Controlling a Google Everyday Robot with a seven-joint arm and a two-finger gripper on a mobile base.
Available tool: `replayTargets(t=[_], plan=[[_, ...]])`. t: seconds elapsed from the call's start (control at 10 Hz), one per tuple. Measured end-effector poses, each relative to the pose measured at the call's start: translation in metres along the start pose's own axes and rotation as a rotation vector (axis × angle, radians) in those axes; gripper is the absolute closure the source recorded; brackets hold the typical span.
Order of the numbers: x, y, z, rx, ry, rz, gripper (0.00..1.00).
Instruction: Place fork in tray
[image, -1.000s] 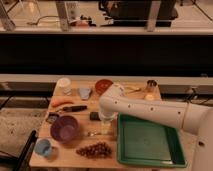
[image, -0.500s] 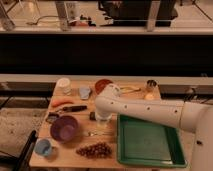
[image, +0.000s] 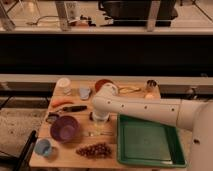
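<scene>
- Since the earlier frame the gripper (image: 100, 119) has edged slightly left over the wooden table (image: 60, 159). The fork, the tray and the other items lie unmoved.
- Near edge: grapes (image: 95, 149) and a blue cup (image: 43, 147) — neither concerns the task.
- The tray (image: 150, 142) sits at the near right, with nothing seen in it.
- The fork (image: 99, 134) lies flat on the table between the purple bowl (image: 64, 128) and the tray's left rim, outside the tray.
- The gripper hangs just above and behind the fork, pointing down. Whether it is open or closed cannot be told.
- Judgement: the step in hand is the approach to the pick — the fork is not yet lifted. The next move calls for a descent onto the thin metal, a firm close, then a carry right over the rim.
- Farther back: a dark-handled knife (image: 75, 108), untouched.
</scene>
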Motion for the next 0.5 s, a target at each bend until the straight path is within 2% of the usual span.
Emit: replayTargets(t=[0.3,0.5], plan=[[-0.006,0.010,0.003,-0.016,0.004,0.012,0.20],[-0.013,0.019,0.004,-0.012,-0.002,0.019,0.20]])
